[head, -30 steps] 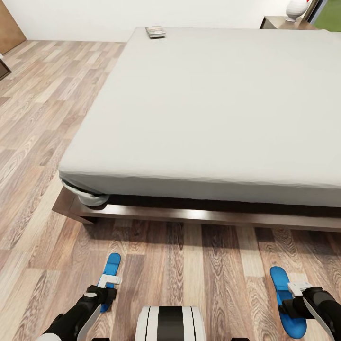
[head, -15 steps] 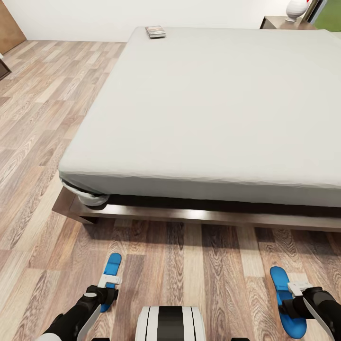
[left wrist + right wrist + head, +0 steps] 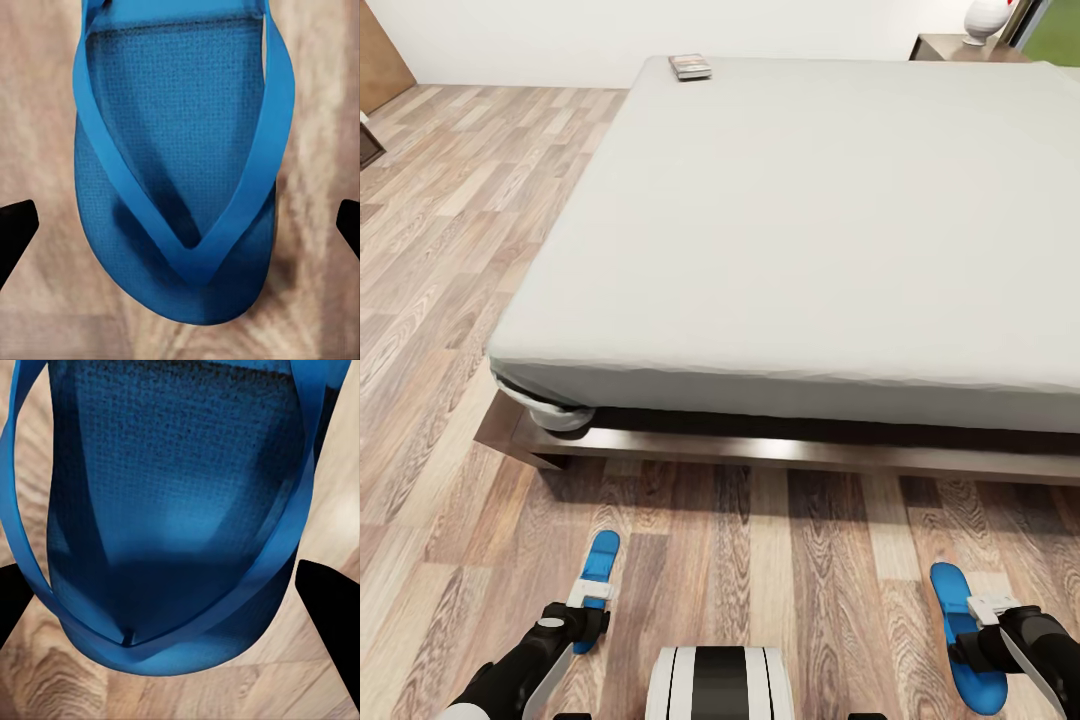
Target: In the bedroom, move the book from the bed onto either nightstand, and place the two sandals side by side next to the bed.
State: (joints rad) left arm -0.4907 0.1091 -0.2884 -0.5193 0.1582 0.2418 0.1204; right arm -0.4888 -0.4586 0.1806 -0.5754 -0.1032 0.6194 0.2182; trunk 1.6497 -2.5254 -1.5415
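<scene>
left sandal [image 3: 600, 562] slightly farther; two sandals, one book [image 3: 689, 66]

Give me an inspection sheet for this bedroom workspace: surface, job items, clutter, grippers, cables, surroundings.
Surface: wood-plank floor, bare.
Job items: book at the bed's far corner; left sandal on the floor and right sandal in the right gripper, wide apart; nightstand beyond the bed.
Clutter: white vase on the nightstand.
Grippers: left gripper open over its sandal; right gripper closed, fingers gripping its sandal.
Cables: nothing seen.
Surroundings: white wall.
</scene>
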